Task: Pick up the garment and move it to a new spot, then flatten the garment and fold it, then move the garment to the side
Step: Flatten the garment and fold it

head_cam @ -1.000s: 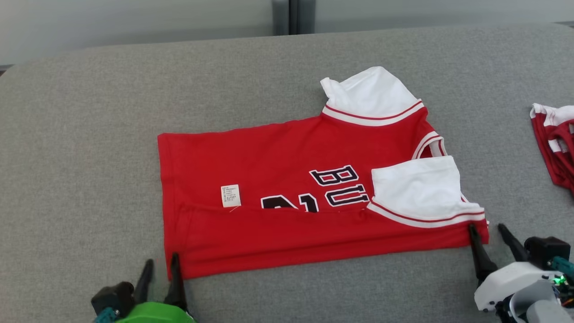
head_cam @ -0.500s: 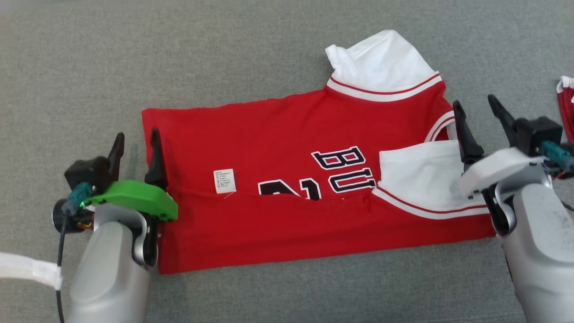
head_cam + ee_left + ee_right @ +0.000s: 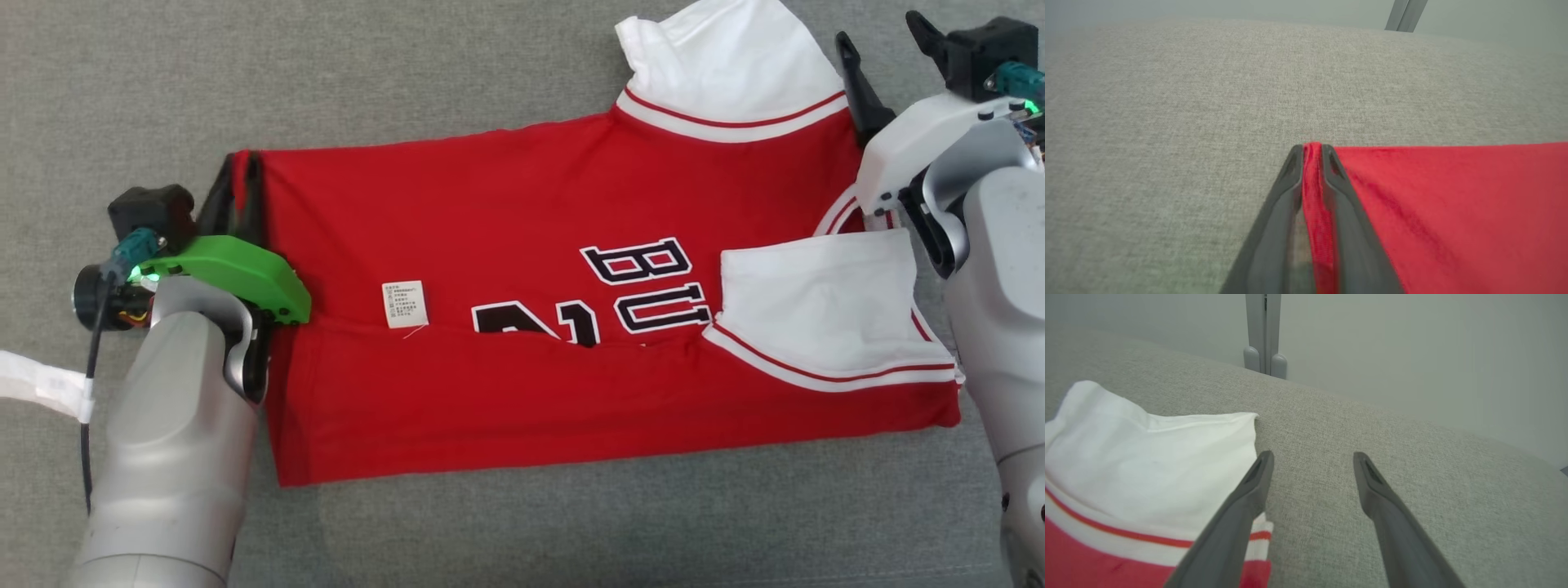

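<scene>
A red garment [image 3: 506, 245], a jersey with white sleeves, lies flat on a grey cloth surface [image 3: 490, 65] in front of the robot. Its long axis runs across the head view from side to side. The hem end points to the robot's left and the sleeve end to its right. The near long edge is folded up over the body and covers the lower part of the black lettering [image 3: 653, 282]. A white care label [image 3: 406, 305] sits just above that fold line. One white sleeve [image 3: 727, 65] sticks out at the far right corner. The second sleeve [image 3: 824, 302] is folded in and lies on the red front beside the lettering.

The left gripper [image 3: 242, 175] is at the far left corner of the hem. In the left wrist view its fingers [image 3: 1290, 179] are pinched together on a ridge of red cloth. The right gripper [image 3: 880, 33] is just beside the far sleeve, and its fingers [image 3: 1372, 486] are spread wide with bare grey cloth between them. One finger crosses the sleeve's striped cuff; whether it touches cannot be told.
</scene>
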Robot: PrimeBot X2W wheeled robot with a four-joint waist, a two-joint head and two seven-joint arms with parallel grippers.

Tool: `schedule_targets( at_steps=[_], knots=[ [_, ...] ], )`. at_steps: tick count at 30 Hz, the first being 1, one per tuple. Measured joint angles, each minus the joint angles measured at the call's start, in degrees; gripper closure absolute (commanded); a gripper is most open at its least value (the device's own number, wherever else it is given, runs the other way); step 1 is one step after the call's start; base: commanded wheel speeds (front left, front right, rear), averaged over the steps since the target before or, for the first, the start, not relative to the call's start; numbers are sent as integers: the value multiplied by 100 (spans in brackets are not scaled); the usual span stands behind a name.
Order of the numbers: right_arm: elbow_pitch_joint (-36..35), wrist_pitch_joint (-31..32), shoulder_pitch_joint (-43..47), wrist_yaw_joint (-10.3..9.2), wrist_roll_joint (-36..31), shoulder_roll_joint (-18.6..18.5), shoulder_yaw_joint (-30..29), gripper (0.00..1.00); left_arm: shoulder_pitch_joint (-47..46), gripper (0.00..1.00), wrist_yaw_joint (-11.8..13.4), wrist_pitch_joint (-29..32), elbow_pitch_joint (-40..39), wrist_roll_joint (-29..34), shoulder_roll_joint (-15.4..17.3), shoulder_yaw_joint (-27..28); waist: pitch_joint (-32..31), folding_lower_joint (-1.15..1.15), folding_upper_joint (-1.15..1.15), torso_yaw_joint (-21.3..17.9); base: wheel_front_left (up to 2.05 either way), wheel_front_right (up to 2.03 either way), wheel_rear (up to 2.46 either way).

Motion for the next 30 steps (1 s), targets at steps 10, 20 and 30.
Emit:
schedule_targets(
  at_steps=[10,20,30],
  knots=[
    [816,567,-950,0,344,-133,242,0,-76,100,-12,2,-248,-49,-219,-537,150,0,0,482,0,0,0],
    [1636,882,-1411,0,511,-70,386,64,-67,100,-14,3,-526,-247,-291,-810,330,0,0,838,0,0,0],
    [1814,-101,-1714,0,112,-365,-3,100,-23,100,-15,11,-862,-290,-272,-600,368,0,0,860,0,0,0]
  ],
)
